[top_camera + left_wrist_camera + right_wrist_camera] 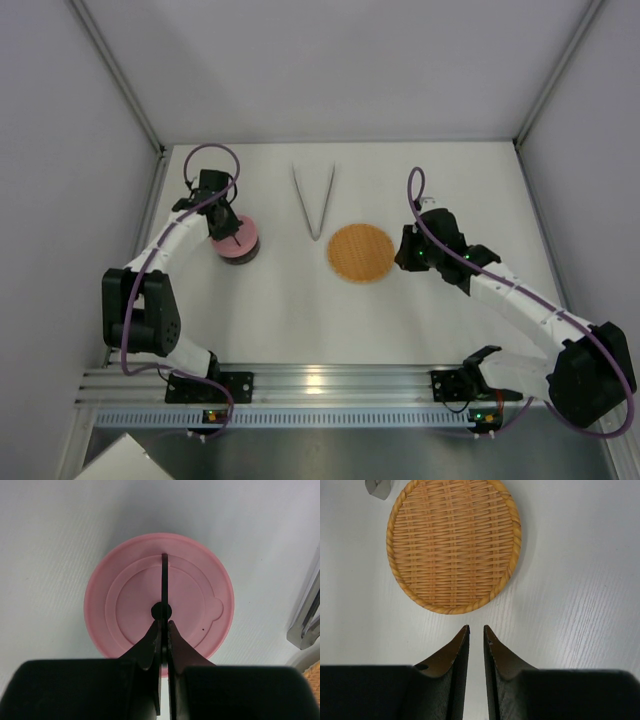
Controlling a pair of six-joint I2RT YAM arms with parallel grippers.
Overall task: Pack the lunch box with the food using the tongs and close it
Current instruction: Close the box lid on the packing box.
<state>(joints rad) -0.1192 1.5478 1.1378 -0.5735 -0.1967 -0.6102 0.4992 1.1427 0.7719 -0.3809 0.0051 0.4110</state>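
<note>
lunch box: tin [243, 256] sits on the counter [280, 310] at far left, pink lid [130, 605] flat on top and, as far as I can tell, seated all round.
left tool: [162, 625] straight over the lid centre, clenched; tips look pinched on the thin black strap [164, 580] that stands up off the lid.
food: no pieces visible in any view; can't see inside the tin with the lid on.
tongs: [313, 200] lying on the counter between tin and plate, V pointing toward the arms; neither tool is touching them.
plate: orange woven plate [452, 545] right of the tongs, no food showing on it.
right tool: [476, 628] hovers just beside the plate's near edge, tips slightly parted, nothing in them.
step: judging by the bare plate and parked tongs, packing is done and this is the closing step.
next: let go of the strap and lift straight up so the lid isn't dragged off. Check it stays level.
</note>
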